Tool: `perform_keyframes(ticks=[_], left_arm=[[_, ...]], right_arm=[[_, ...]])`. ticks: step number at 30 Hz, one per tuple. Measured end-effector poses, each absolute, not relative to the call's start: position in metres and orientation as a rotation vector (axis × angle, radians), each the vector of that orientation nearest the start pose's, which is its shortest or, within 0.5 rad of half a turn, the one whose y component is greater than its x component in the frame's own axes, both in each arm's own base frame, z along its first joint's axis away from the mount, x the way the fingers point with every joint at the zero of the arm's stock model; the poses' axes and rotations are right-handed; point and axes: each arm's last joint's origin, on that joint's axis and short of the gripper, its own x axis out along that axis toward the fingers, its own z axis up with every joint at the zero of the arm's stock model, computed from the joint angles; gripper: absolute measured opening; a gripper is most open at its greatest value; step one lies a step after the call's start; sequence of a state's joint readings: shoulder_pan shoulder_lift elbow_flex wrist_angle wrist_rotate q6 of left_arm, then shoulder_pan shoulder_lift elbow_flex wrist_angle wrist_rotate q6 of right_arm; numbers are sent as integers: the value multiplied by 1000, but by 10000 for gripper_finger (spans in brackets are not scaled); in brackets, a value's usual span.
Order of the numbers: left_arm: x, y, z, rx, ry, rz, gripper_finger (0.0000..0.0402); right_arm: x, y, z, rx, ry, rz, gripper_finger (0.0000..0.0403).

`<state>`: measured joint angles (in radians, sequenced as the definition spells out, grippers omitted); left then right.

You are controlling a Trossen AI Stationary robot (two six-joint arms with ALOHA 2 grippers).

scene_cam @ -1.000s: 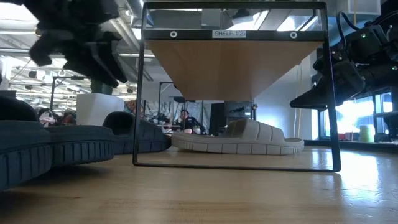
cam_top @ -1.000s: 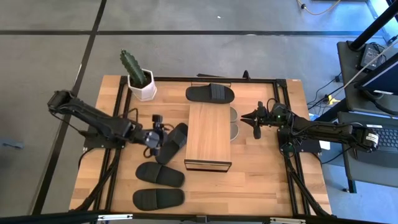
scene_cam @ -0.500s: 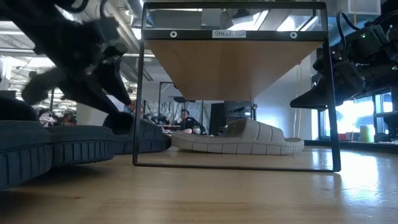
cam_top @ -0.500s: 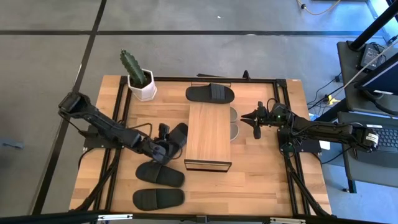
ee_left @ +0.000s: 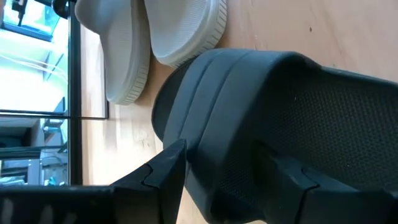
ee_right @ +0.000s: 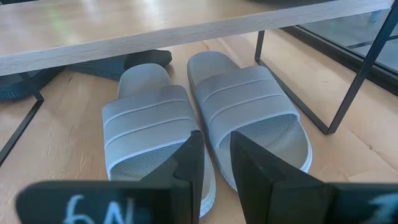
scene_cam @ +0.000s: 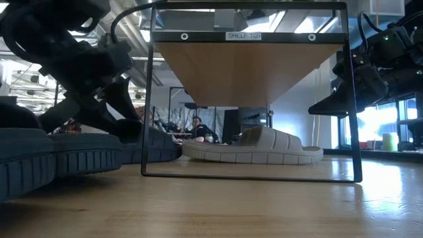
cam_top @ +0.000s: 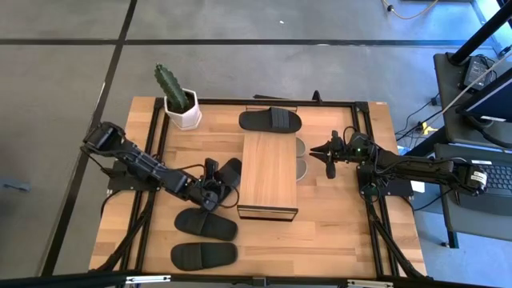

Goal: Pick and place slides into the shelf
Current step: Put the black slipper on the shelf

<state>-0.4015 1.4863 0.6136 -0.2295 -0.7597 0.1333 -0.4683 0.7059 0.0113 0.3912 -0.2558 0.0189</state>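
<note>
A black slide (cam_top: pixel 231 171) lies sole down on the table just left of the shelf (cam_top: pixel 269 172), filling the left wrist view (ee_left: pixel 261 106). My left gripper (cam_top: pixel 213 192) is open and low over it (ee_left: pixel 222 154). One finger stands outside the slide's side and the other over its footbed behind the strap. Two beige slides (ee_right: pixel 149 124) (ee_right: pixel 249 112) sit side by side under the shelf. My right gripper (cam_top: pixel 330 154) hovers right of the shelf, open by a narrow gap (ee_right: pixel 216 155), holding nothing. My left gripper straddles the black slide's side wall (ee_left: pixel 211 186) beside the strap, slanting down from the table's left. The slide lies flat on the table. Whether the fingers (ee_left: pixel 168 177) touch it, I cannot tell.
Another black slide (cam_top: pixel 270 120) lies on top of the shelf's far end. Two more (cam_top: pixel 206 224) (cam_top: pixel 204 255) lie near the table's near edge, left of centre. A potted cactus (cam_top: pixel 180 104) stands at the far left. The dark shelf frame (scene_cam: pixel 151 99) borders the space under the plank.
My left gripper has moved toward the shelf and the near edge and has come down from above the black slide until its fingers stand around the slide's side. The right arm has kept still.
</note>
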Motion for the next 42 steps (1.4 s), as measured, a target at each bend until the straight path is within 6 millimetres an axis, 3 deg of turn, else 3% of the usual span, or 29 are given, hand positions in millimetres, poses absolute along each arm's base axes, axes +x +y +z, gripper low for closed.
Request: perform_keyframes(ticks=[18, 22, 33, 38, 42], left_arm=[[230, -76, 138, 725, 956, 247, 163], [230, -76, 138, 734, 956, 250, 136], [230, -76, 139, 739, 952, 258, 13], [232, -77, 147, 734, 954, 264, 11], [235, -77, 169, 737, 931, 297, 6]], right_arm=[[126, -55, 135, 126, 283, -213, 80], [126, -55, 135, 126, 283, -213, 80], [126, -55, 135, 126, 284, -213, 80], [126, -55, 135, 127, 284, -214, 80], [126, -55, 135, 129, 287, -214, 80]])
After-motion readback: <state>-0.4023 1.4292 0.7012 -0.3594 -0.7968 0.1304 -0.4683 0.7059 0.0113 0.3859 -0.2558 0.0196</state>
